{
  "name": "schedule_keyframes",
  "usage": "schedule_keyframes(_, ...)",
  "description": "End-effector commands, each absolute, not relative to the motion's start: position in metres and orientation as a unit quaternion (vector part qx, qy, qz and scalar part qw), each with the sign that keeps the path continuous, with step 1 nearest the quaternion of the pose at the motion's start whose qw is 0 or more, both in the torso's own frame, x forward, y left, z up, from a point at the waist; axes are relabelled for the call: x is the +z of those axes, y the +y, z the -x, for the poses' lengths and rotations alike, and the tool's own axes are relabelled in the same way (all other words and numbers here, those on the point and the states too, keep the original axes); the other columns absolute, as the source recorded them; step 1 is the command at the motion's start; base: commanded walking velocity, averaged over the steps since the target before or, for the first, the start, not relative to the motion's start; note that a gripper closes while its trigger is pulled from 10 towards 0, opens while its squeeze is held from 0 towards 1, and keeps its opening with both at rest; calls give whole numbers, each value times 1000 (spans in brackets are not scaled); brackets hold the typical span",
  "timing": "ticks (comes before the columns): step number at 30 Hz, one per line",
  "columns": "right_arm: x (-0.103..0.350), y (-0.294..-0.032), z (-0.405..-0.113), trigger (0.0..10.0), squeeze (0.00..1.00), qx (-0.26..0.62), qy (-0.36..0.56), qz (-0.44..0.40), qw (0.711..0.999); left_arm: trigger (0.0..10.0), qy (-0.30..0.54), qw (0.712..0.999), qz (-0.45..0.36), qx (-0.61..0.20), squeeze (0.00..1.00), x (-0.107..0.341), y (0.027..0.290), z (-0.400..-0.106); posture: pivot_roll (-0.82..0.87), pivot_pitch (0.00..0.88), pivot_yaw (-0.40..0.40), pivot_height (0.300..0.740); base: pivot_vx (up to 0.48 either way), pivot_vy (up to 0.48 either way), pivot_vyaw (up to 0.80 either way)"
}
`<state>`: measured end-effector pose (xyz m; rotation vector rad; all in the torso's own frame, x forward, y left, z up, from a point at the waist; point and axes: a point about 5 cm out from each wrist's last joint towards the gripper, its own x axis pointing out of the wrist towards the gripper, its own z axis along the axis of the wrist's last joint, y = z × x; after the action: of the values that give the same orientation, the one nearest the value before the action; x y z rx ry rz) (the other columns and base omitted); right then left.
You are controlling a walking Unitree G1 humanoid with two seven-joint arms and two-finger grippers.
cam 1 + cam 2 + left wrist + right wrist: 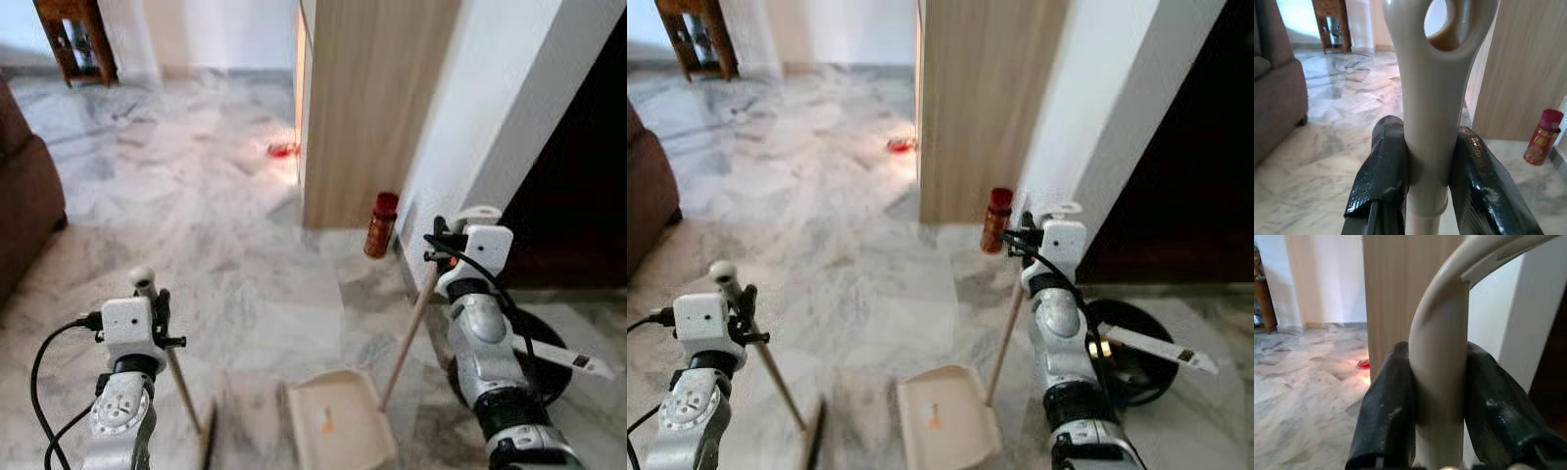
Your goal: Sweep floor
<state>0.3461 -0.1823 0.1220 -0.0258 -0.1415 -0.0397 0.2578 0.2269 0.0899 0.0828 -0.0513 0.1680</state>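
Tools come first, right at the robot's feet. One cream plastic dustpan sits flat on the grey marble floor, mouth up, ready to catch dirt. A small orange scrap lies in it. Its long wooden stick leans up to the right gripper, whose two black fingers squeeze the pale loop handle so the pan stays put.

Just beside it, one broom with a thin wooden pole slants down to a dark brush head on the floor. The left gripper pinches the broom's cream top end, the part with a hole, between both fingers. Each arm holds one tool, so the broom can push dirt toward the pan, I think.

Behind the right arm lies one round black thing; I cannot tell what it is.

Farther off, one red-capped brown bottle stands by the wooden panel. One red scrap lies beyond, not yet swept up. One brown sofa sits left. One wooden stand is farthest.
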Motion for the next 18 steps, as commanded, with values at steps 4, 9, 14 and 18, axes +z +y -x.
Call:
schedule_keyframes(4,137,-173,-351,10000,0,-5,-105,8,994,10000,-48,994,-52,88,0,101,231,-261,148,28,-71,740,409,0,692)
schedule_keyframes(9,138,-172,-351,10000,0,-2,-106,9,994,10000,-48,993,-52,89,0,101,231,-261,150,30,-72,740,407,0,788)
schedule_keyframes(14,137,-172,-351,10000,0,0,-104,9,994,10000,-48,993,-52,90,0,100,232,-260,149,34,-75,740,408,0,80)
schedule_keyframes(18,137,-172,-351,10000,0,1,-104,9,995,10000,-48,993,-52,91,0,100,231,-260,148,34,-77,740,407,0,0)
